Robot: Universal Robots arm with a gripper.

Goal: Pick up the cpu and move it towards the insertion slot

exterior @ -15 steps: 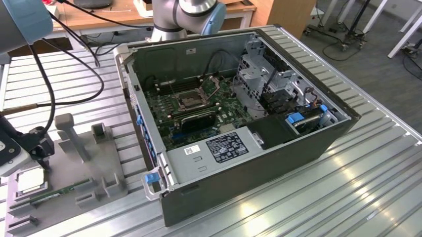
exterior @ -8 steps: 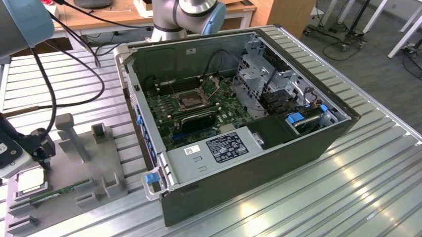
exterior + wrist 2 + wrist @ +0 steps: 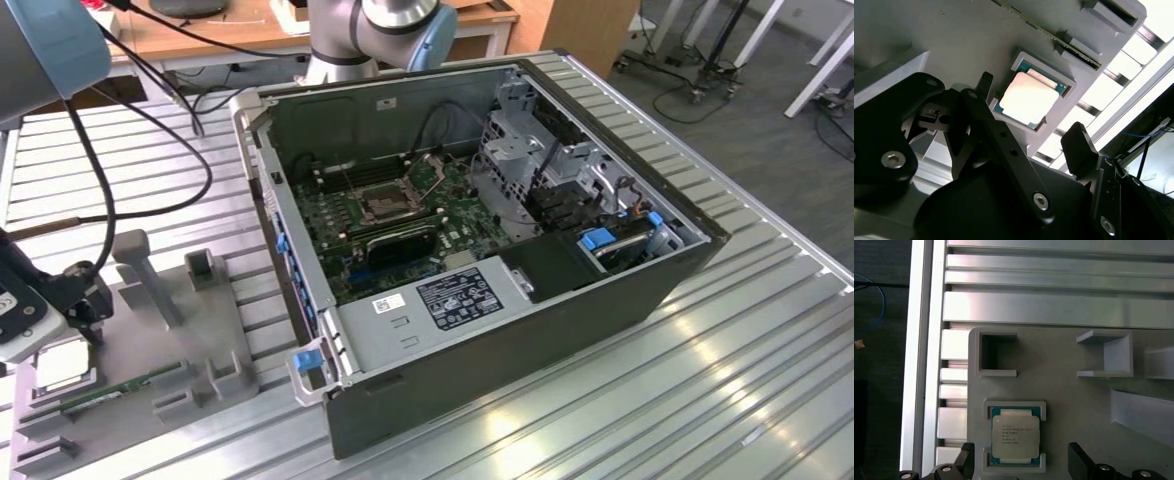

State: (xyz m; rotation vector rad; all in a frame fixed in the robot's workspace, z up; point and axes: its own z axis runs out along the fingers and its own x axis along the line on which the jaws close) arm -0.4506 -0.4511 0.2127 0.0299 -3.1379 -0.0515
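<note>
Silvery-topped cpu (image 3: 1015, 435), tan-green rim, one item: lies flat in a framed recess of the grey holder (image 3: 1064, 390), whose raised lips keep it square for a clean pinch. Gripper (image 3: 1021, 462): fingers spread, one on either side of the cpu, neither touching it; nothing held. Insertion slot (image 3: 380, 202): dark-centred socket on the board inside the open computer case (image 3: 641, 290), well apart from the gripper. Cpu not yet lifted.

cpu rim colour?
Green, around a silvery-white lid; the cpu shows best in the first wrist view.
</note>
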